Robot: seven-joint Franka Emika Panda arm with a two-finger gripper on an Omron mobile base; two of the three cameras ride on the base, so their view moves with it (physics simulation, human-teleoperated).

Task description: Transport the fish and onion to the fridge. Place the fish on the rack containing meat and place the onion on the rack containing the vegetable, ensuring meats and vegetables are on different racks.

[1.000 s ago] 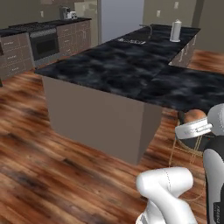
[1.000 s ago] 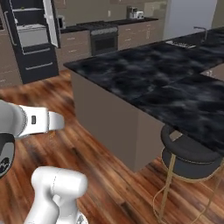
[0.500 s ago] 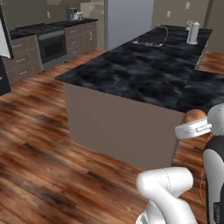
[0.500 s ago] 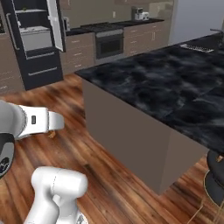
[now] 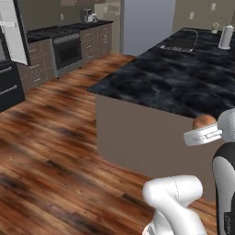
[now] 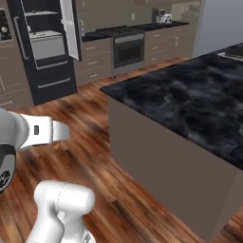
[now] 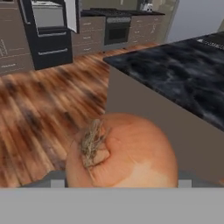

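1. Hand view is showing the onion point(image 7: 124, 151) sitting right in front of the camera, dried root tuft pointing up and left. The fingers point(image 7: 118, 183) are grasping the onion on both flanks, spread wide around it, with just their grey tips peeking out at either side of the bulb.

2. In the left base view the onion point(image 5: 204, 121) is poking out just past the white wrist, carried in the air beside the dark marble tabletop point(image 5: 170, 82), not resting on it.

3. So my read is that we're in the carrying leg: the onion is travelling to the fridge point(image 6: 45, 47), which is standing open at the far side of the wooden floor point(image 6: 90, 128), well apart from the robot.

4. Doing this well, I'd say: keep the grip as it is. A round bulb is going to roll out if the fingers loosen at all.

5. Swing wide of the tabletop corner point(image 6: 110, 90) while the base is driving, since the arm is sticking out sideways.

6. Line the base up square with the open fridge door point(image 6: 71, 28) so the arm is reaching straight in.

7. Pale shelves are showing inside, but what's on them is too small to tell from here, so check which rack is holding the vegetable once closer. I can't spot the fish in these shots.
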